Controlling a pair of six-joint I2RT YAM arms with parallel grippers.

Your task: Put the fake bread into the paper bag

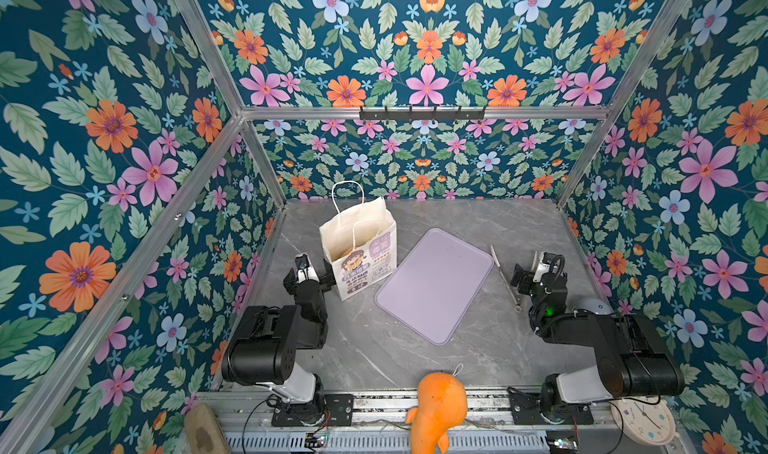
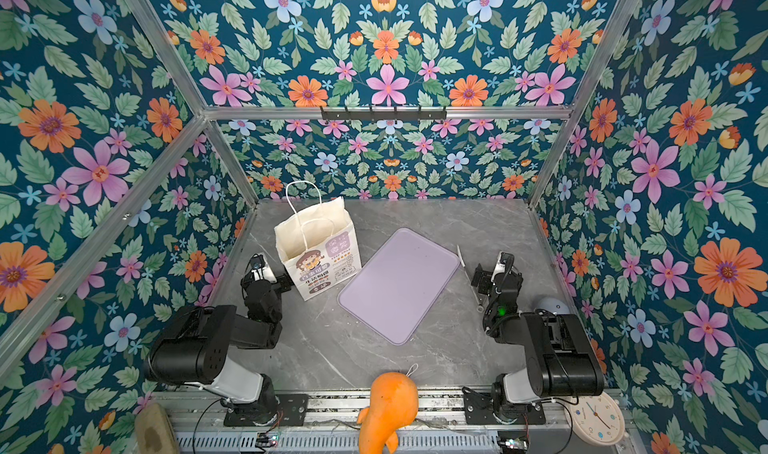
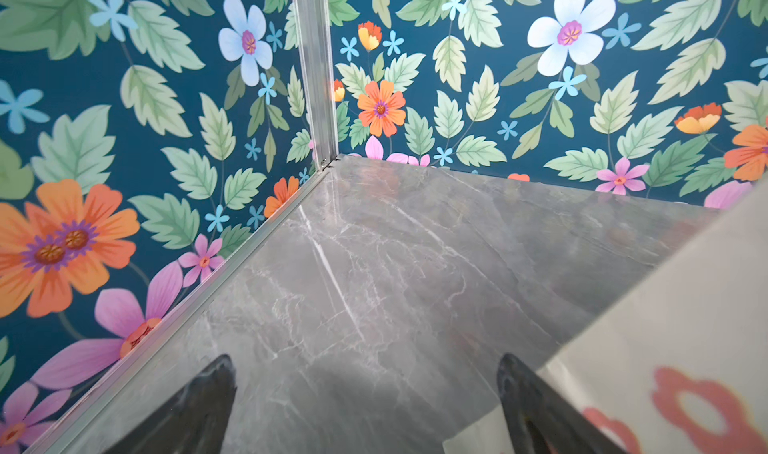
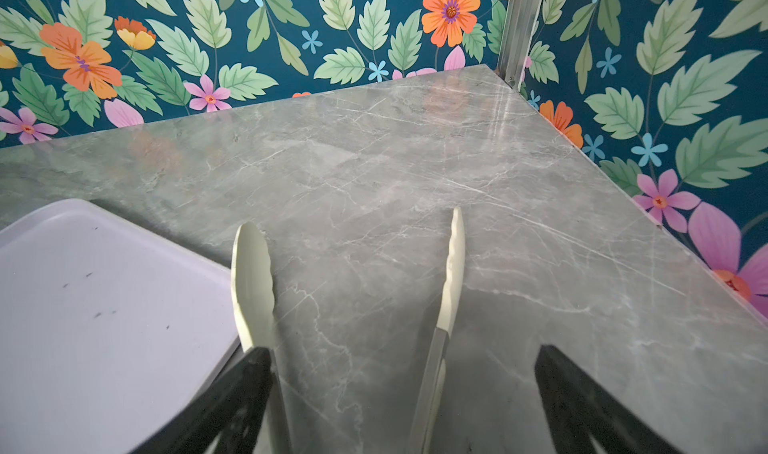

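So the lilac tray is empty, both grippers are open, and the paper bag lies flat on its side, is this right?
No: the paper bag stands upright, mouth open, as both top views show. The lilac tray is empty, and the left gripper and right gripper are open.

Lilac tray lies flat mid-table, askew on the grey marble top. Tongs lie just right of it, arms spread and cream tips pointing far. Orange plush toy at near edge — white clock near right. Black hook rail on far wall.
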